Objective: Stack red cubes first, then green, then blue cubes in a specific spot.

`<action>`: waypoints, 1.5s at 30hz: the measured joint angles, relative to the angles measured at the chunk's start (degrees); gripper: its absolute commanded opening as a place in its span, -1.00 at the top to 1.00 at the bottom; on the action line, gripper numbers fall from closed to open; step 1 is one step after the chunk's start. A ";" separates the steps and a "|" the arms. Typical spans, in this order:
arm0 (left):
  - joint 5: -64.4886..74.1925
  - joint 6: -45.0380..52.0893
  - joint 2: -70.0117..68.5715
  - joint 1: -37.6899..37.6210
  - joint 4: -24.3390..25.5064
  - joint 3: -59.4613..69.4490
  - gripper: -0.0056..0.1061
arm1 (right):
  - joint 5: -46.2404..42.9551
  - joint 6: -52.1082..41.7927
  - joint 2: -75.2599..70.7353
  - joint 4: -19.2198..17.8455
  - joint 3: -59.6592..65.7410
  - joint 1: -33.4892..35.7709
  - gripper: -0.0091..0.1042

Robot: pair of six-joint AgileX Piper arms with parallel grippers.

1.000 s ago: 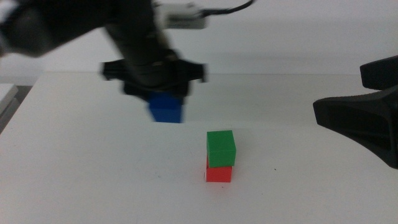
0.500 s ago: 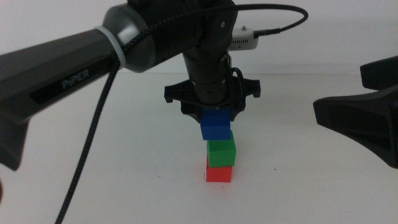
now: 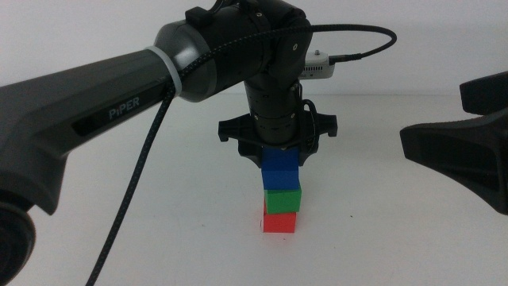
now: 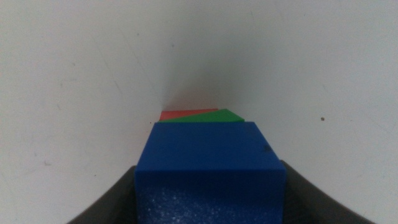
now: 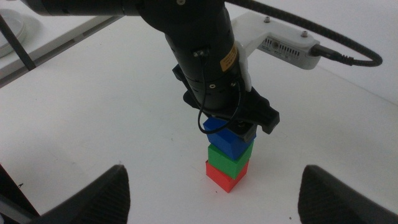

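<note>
- Middle view: the left gripper (image 3: 279, 152) is seen hanging straight down over the middle of the desk (image 3: 119, 238), its fingers clamped on the blue cube (image 3: 280, 170). The blue cube is held directly above the green cube (image 3: 283, 200), touching it or just clear of it; which one cannot be told. The green cube is seated on the red cube (image 3: 279, 222), which rests on the white desk at the stacking spot. The vertical hold is judged to be meant for a square, centred placement.
- Middle view: the right gripper (image 3: 464, 151) is kept at the right edge, well apart from the stack. Nothing is seen between it and the cubes.
- Left wrist view: the blue cube (image 4: 208, 171) is shown gripped between the dark fingers (image 4: 106, 202), with slivers of green (image 4: 208, 116) and red (image 4: 177, 115) showing just past its far edge, so the alignment is judged close.
- Right wrist view: the right fingers (image 5: 106, 190) are spread wide and empty. The stack is seen from the right, with the blue cube (image 5: 225, 140) slightly turned against the green one (image 5: 229, 158). A loose cable (image 5: 311, 37) is carried above, clear of the cubes.
</note>
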 measured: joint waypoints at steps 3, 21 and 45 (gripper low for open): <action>0.00 0.55 0.04 0.00 -0.11 0.00 0.92 | 0.00 0.00 0.00 0.00 0.00 0.00 -0.80; 0.00 2.90 -0.04 0.00 -0.42 0.00 -0.78 | 0.00 0.00 0.00 0.00 0.00 0.00 -0.80; -0.26 40.65 -40.98 16.86 10.92 10.41 -0.78 | 0.00 0.00 0.00 0.00 0.00 0.00 -0.80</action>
